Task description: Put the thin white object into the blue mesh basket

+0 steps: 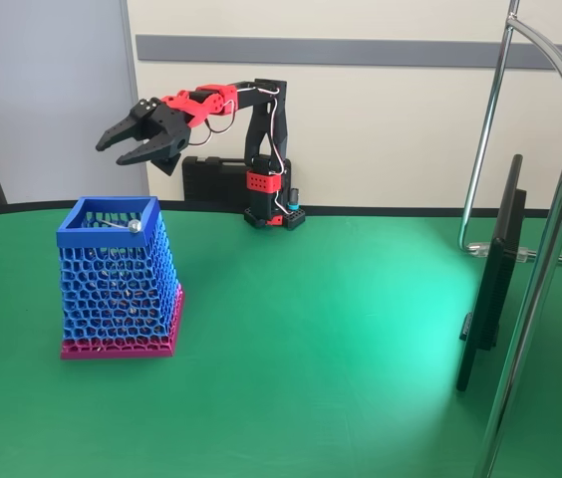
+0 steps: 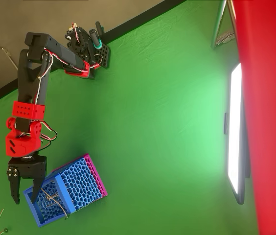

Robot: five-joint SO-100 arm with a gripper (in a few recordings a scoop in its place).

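Note:
The blue mesh basket (image 1: 119, 289) (image 2: 81, 181) stands upright on its magenta base at the left of the green table. The thin white object (image 1: 122, 225) (image 2: 55, 199) lies slanted inside it, with its round knob resting against the blue rim on the right in the fixed view. My gripper (image 1: 112, 153) (image 2: 25, 199) hangs open above and slightly behind the basket's mouth, apart from it, and there is nothing between its black fingers.
The arm's base (image 1: 273, 214) (image 2: 86, 49) sits at the table's back edge, with a black case (image 1: 211, 179) behind it. A thin black screen (image 1: 490, 289) (image 2: 236, 132) and chrome stand tubes (image 1: 560, 229) occupy the right side.

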